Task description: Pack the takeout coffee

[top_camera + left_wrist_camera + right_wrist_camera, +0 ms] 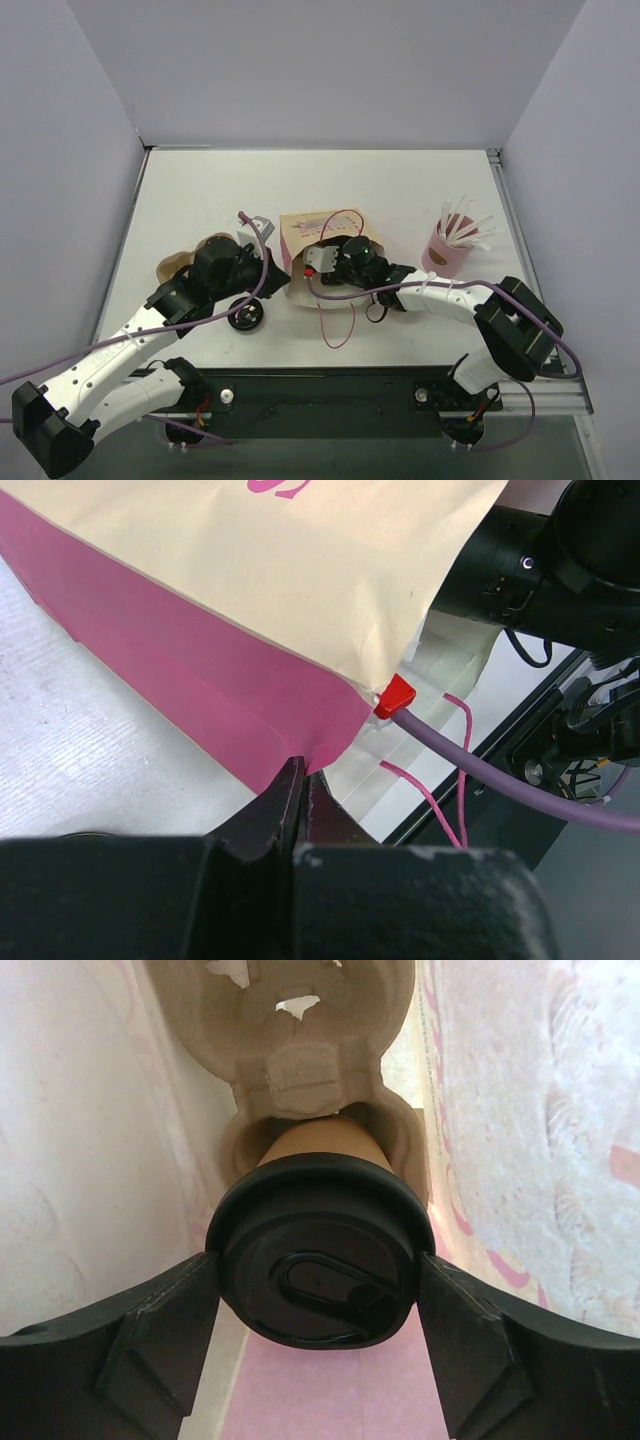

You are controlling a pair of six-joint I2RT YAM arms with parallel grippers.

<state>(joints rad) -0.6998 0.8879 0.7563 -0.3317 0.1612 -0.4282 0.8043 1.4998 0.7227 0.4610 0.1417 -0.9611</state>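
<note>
The takeout coffee [318,1245] shows in the right wrist view as a brown cup under a round black lid. It sits in a pulp cup carrier [300,1060] inside the paper bag [312,230], which lies on its side. My right gripper [318,1285] reaches into the bag mouth, and both of its fingers [165,1330] are open at the lid's sides. From above, the right gripper [338,262] hides the cup. My left gripper [303,768] is shut on the pink side fold of the paper bag [300,570] and grips its edge at the bag's left [274,272].
A loose black lid [246,317] lies by the left arm. A brown paper object [172,267] shows behind that arm. A pink cup of white sticks [448,248] stands at the right. Pink bag handles [335,325] and purple cables trail near the front edge.
</note>
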